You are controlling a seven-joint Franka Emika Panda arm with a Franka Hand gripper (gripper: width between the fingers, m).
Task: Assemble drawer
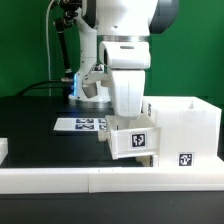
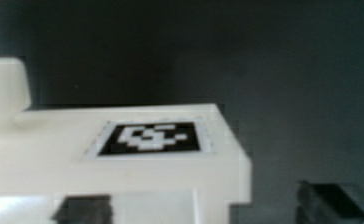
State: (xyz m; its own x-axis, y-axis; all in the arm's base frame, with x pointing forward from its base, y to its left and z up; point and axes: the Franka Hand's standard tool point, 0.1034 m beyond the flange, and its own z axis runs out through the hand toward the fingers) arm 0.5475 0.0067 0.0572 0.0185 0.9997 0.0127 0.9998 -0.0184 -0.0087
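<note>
The arm (image 1: pixel 125 40) is low over the black table (image 1: pixel 30 115), its gripper (image 1: pixel 128 118) down on a small white tray (image 1: pixel 132 142) at about 5 o'clock from the middle of the exterior view. The tray shows a black-and-white tag (image 1: pixel 139 141) on its near face and sits tilted, right beside the casing (image 1: pixel 185 128), which stands at 3 o'clock with its own tag (image 1: pixel 186 158) low on the front. Tray and casing look to be touching, though the exact seam is hard to read. The marker board (image 1: pixel 82 124) lies flat at 9 o'clock from the tray, just beside it. A white rail (image 1: pixel 60 178) runs along the front edge at 6 o'clock. In the wrist view the tray (image 2: pixel 161 160) takes up the lower left, tag (image 2: pixel 154 138) facing the camera, and the dark fingertips (image 2: pixel 85 208) sit at the bottom of the view, part open and not clamped on it.
</note>
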